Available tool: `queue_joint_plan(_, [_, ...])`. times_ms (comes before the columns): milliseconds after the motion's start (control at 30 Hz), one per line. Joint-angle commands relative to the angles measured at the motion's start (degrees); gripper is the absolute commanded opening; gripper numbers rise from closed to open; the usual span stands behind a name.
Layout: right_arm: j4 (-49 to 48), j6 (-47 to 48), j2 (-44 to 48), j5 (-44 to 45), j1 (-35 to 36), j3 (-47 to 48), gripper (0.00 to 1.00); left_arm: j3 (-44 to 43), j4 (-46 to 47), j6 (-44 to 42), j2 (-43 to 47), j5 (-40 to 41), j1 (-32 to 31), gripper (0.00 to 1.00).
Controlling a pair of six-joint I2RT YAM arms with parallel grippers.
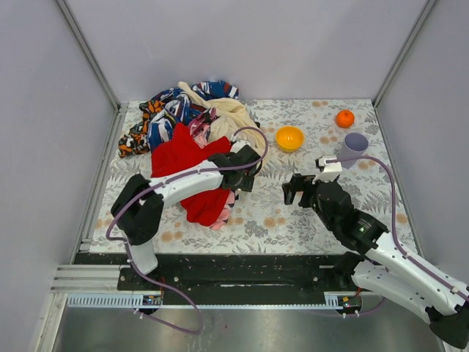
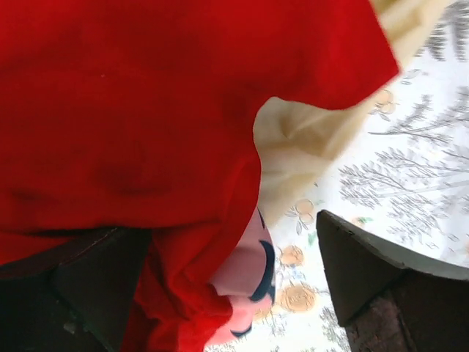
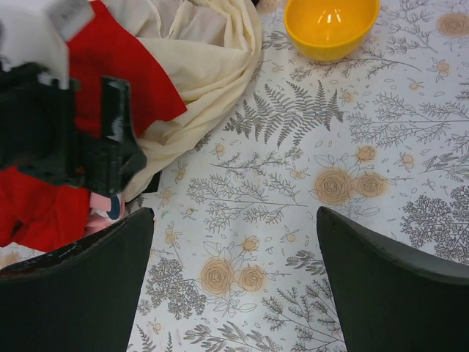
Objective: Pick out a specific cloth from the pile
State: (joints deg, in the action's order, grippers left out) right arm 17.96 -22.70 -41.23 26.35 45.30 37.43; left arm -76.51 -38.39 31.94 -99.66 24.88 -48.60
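Cloth not yet exposed: pile (image 1: 189, 121) at upper left judged under search by left gripper (image 2: 231, 242), jaws apart over red cloth (image 1: 183, 150), to be cleared next.

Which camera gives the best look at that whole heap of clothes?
The top external view: the pile shows whole there. The left wrist view fills with red and cream folds; the right wrist view catches only its cream and red edge.
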Motion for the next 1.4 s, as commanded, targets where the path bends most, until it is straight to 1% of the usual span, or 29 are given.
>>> queue_joint_plan(0, [0.5, 0.6, 3.3, 1.8, -0.1, -0.9, 1.00, -5.3, -4.4, -0.2, -8.0, 5.8, -0.1, 0.99])
queue_joint_plan(133, [0.5, 0.5, 4.7, 2.7, -0.1, -1.6, 1.00, -9.5, -8.3, 2.0, -14.9, 8.4, -0.1, 0.99])
queue_joint_plan(333, [0.9, 0.2, 5.4, 3.7, -0.1, -2.0, 0.99, -12.2, -9.4, 2.2, -21.3, 9.0, 1.0, 0.99])
queue_joint_plan(367, [0.9, 0.1, 5.5, 3.8, -0.1, -2.1, 0.99, -12.4, -9.9, 2.9, -21.7, 9.3, 1.4, 0.95])
queue_joint_plan(433, [1.2, -0.2, 5.9, 4.0, -0.1, -2.1, 0.99, -13.0, -10.7, 3.6, -22.2, 10.3, 2.3, 0.82])
queue_joint_plan(500, [1.3, -0.2, 6.3, 4.1, -0.1, -2.3, 0.99, -14.2, -11.2, 3.5, -21.8, 11.1, 3.5, 0.63])
queue_joint_plan(567, [1.2, -0.4, 6.6, 4.1, -0.1, -2.4, 0.99, -15.9, -11.5, 2.4, -21.3, 12.2, 4.8, 0.51])
queue_joint_plan(633, [1.4, -0.5, 7.1, 4.4, -0.1, -2.6, 1.00, -18.6, -11.9, 0.8, -20.6, 13.7, 6.5, 0.36])
queue_joint_plan(700, [1.3, -0.7, 7.6, 4.5, -0.1, -2.8, 0.99, -22.3, -12.3, -0.9, -19.5, 14.5, 8.3, 0.14])
queue_joint_plan(800, [1.4, -0.9, 7.7, 5.1, -0.1, -3.1, 0.99, -27.3, -11.4, -4.6, -17.0, 11.5, 11.1, 0.02])
queue_joint_plan(867, [1.4, -0.8, 7.6, 5.5, -0.1, -3.2, 0.99, -29.8, -10.1, -7.1, -15.3, 8.2, 13.3, 0.01])
queue_joint_plan(967, [1.5, -0.5, 6.8, 6.3, -0.1, -2.9, 0.99, -31.6, -7.3, -10.5, -12.1, 1.1, 17.3, 0.02])
queue_joint_plan(1033, [1.6, -0.2, 5.9, 6.7, -0.1, -2.7, 0.99, -33.2, -5.7, -12.1, -10.6, -2.7, 21.0, 0.03])
queue_joint_plan(1100, [1.6, 0.1, 4.2, 7.1, -0.1, -2.5, 0.99, -36.6, -5.5, -13.6, -10.2, -8.2, 25.5, 0.04])
queue_joint_plan(1167, [1.6, 0.8, 2.3, 7.8, -0.1, -1.8, 0.99, -39.6, -4.9, -14.5, -10.2, -11.9, 29.4, 0.05])
queue_joint_plan(1267, [1.2, 1.6, -1.2, 8.8, -0.1, -0.7, 0.99, -41.8, -1.8, -15.9, -11.1, -13.7, 34.3, 0.06])
queue_joint_plan(1333, [0.6, 2.4, -3.9, 8.9, -0.1, 0.2, 0.99, -43.1, 0.1, -15.2, -13.2, -14.9, 37.2, 0.06])
queue_joint_plan(1367, [0.3, 2.8, -5.6, 8.9, -0.1, 0.8, 0.99, -44.1, 1.0, -14.4, -14.7, -17.6, 38.8, 0.06])
